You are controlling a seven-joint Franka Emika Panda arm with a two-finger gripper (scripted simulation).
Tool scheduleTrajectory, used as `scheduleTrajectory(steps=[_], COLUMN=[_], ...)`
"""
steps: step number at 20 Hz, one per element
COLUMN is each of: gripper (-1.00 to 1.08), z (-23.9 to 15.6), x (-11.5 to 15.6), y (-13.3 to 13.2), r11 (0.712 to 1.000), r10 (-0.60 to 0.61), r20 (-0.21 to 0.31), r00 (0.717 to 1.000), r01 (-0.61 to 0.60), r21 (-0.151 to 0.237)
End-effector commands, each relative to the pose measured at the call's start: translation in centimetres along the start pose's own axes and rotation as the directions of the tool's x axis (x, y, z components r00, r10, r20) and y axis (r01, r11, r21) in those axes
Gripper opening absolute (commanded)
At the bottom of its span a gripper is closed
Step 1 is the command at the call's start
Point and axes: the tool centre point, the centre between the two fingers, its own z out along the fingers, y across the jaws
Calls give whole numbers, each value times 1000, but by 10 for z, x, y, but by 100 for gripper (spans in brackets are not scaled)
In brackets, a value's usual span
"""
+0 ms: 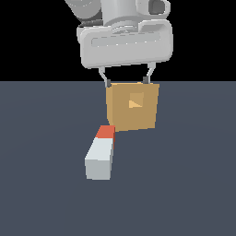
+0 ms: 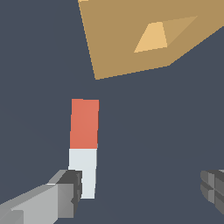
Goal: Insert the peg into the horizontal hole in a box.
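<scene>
Currently, the gripper (image 2: 140, 192) hangs with jaws spread, empty, above the peg (image 1: 100, 156) lying near the box (image 1: 133, 107), so grasping comes next: descend and centre the peg between the fingers.

No readable text, label, brand, number or sign showed in either view. The box (image 1: 132, 107) had plain tan faces, unmarked around its hole (image 1: 135, 102). The peg (image 1: 101, 153) bore no lettering on its pale length or its red-orange end. The gripper (image 1: 128, 81) housing was bare grey-white, without a logo or numeral. The dark floor (image 1: 193, 184) carried no markings.
</scene>
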Motion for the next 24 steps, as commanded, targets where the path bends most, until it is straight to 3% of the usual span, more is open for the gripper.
scheduleTrajectory(steps=[1,8,18,24], gripper=[100,100,100,100], z=[0,17,90,114], x=[0,-11,-56,-71], y=[0,-11,-59,-76], r11=[1000,1000,997,995], r10=[0,7,35,44], r20=[0,3,15,20], r00=[1000,1000,999,999], r01=[0,-7,-36,-46], r21=[0,13,68,86])
